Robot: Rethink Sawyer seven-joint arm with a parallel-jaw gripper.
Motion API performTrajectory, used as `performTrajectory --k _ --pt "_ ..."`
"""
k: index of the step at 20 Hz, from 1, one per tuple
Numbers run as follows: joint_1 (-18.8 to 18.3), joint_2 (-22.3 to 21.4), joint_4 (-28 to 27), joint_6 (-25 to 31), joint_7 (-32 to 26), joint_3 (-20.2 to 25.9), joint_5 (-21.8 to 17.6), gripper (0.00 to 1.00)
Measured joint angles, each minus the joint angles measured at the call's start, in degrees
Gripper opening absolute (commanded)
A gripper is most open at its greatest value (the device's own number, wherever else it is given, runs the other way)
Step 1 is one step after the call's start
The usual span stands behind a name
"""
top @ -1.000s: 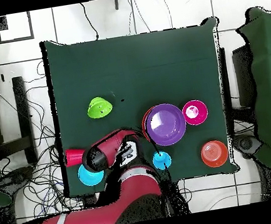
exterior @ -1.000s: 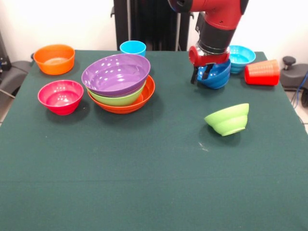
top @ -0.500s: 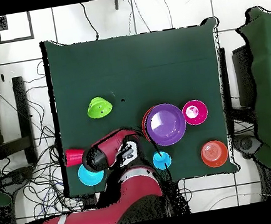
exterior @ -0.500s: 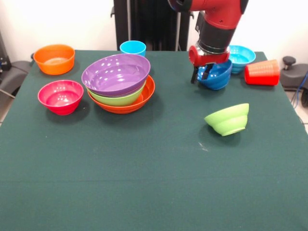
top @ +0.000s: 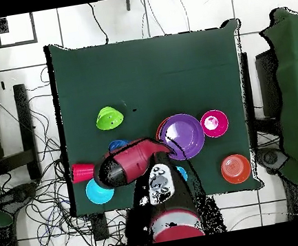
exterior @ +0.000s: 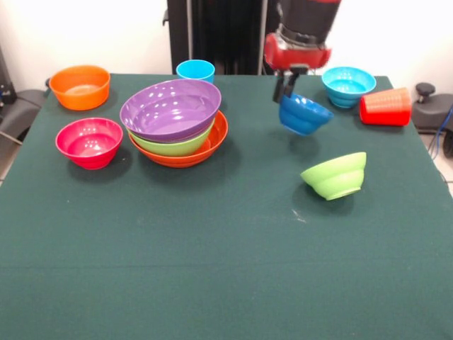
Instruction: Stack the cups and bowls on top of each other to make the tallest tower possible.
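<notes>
Dark blue bowl [exterior: 303, 115] now lifted off worktop [exterior: 226, 269], pinched at rim by gripper [exterior: 287, 88]; ready to go onto tower [exterior: 177, 122].

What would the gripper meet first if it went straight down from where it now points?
The gripper already holds the dark blue bowl by its rim; straight below, that bowl would probably meet bare green table first.

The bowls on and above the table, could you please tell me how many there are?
8: a stack of purple bowl, lime green bowl and large orange bowl; small orange bowl; magenta bowl; light blue bowl; tipped lime bowl; dark blue bowl, held by the gripper.
</notes>
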Motion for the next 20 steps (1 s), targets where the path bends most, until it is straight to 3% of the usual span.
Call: performTrajectory --k 7,14,17,20 --pt "-4.46 -6.16 2.23 1.61 0.00 0.08 -0.01 0.00" --pt "-5.60 -7.37 3.11 1.62 0.00 0.75 -0.02 0.00" --pt "-8.83 -9.09 5.01 1.62 0.00 3.37 -0.02 0.00" --pt "-14.36 -12.36 8.15 1.71 0.00 7.75 1.23 0.00"
